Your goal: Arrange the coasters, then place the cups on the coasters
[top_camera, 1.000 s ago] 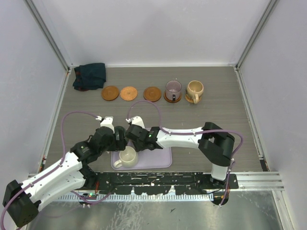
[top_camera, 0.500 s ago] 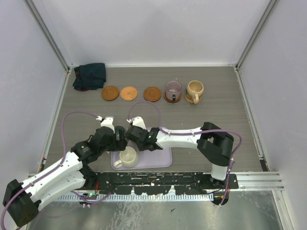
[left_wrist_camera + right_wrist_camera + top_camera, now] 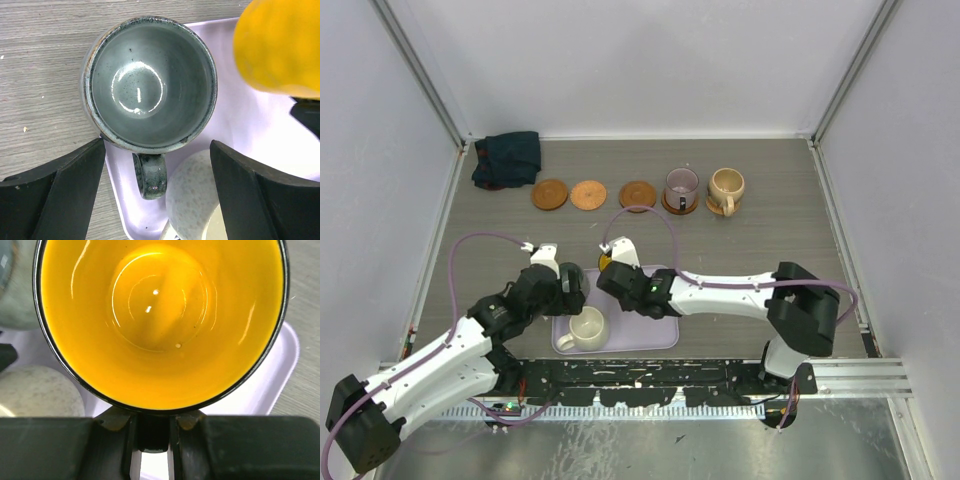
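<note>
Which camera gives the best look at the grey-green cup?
The left wrist view: it looks straight down into the grey-green cup, showing its whole rim, glazed inside and handle. The right wrist view catches only a sliver of its side at the left edge. In the top view the left gripper hides nearly all of it.

right pincer | closed in on yellow cup handle | right elbow swung rightward

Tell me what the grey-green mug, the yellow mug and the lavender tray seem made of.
The grey-green mug: likely glazed ceramic; glossy highlights, speckled rim. The yellow mug: probably glazed ceramic; shiny inside, dark rim. The lavender tray: smooth, matte, perhaps plastic or silicone; cannot tell which.
</note>
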